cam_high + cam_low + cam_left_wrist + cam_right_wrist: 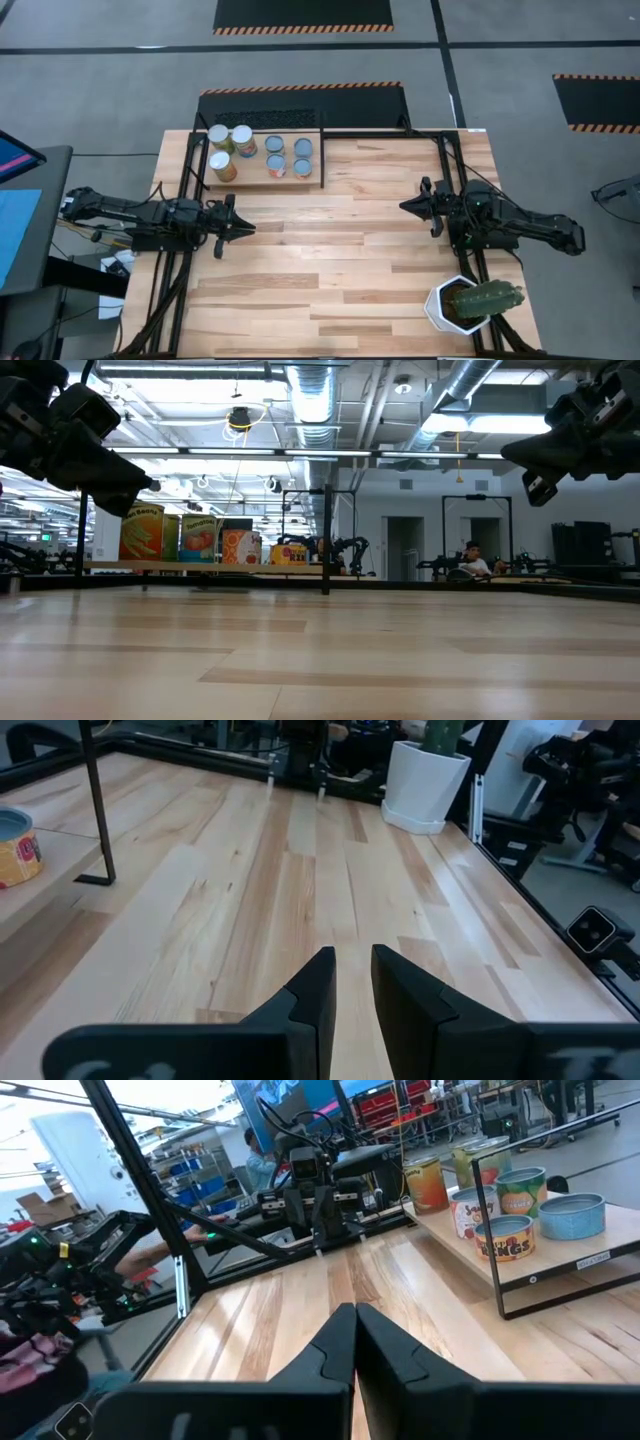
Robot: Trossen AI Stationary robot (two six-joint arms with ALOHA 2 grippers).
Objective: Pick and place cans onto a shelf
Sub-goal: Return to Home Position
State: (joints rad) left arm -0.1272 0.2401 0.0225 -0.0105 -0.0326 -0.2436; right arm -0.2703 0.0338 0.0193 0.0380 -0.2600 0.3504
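Pale-wood shelf (pixel 258 182) lies at the table's (pixel 340 300) far edge on the left arm's side, its long axis crosswise, framed by black rods (pixel 322 160). Seven cans (pixel 274 146) stand upright on it, round tops skyward: three white-topped to the left, four silvery-blue to the right. At mid-table the left gripper (pixel 246 228) and right gripper (pixel 404 206) hover with tips facing each other, well apart from the shelf. A potted cactus (pixel 470 300) sits at the near right.

Low view: labelled cans stand in a row between upright rods.

Left wrist view: fingers (pixel 310 1000) slightly apart, holding nothing.

Right wrist view: fingers together, empty; one rod crosses before the cans.
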